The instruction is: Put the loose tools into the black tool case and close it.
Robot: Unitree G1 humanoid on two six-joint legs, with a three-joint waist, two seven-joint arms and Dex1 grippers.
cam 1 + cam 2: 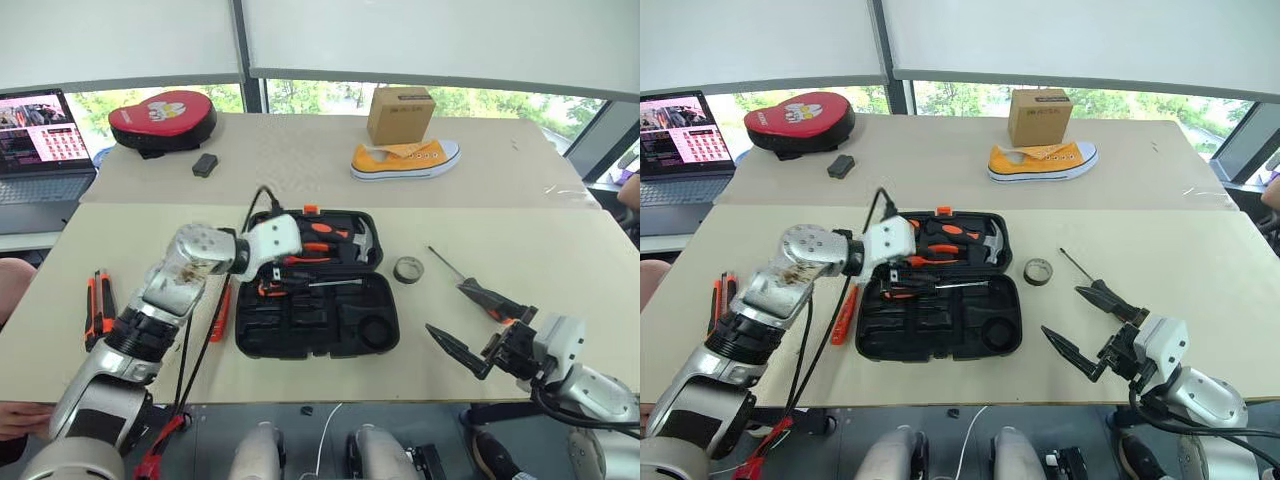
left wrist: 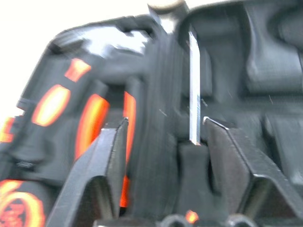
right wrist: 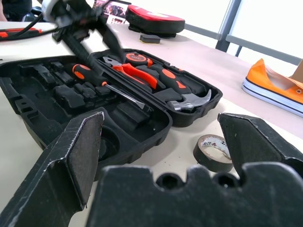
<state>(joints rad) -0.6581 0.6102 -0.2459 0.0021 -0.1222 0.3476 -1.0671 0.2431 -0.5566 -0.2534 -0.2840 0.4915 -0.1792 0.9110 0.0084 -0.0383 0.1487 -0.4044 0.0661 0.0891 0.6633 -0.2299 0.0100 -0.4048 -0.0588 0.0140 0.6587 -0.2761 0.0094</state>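
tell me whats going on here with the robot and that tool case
A two-armed robot is packing loose tools into the open black tool case. Its left gripper, jaws apart, is over a screwdriver lying in the case. The right gripper hangs open by the table's near edge, holding nothing. Outside the case are a tape roll, another screwdriver, a utility knife and a slim orange screwdriver.
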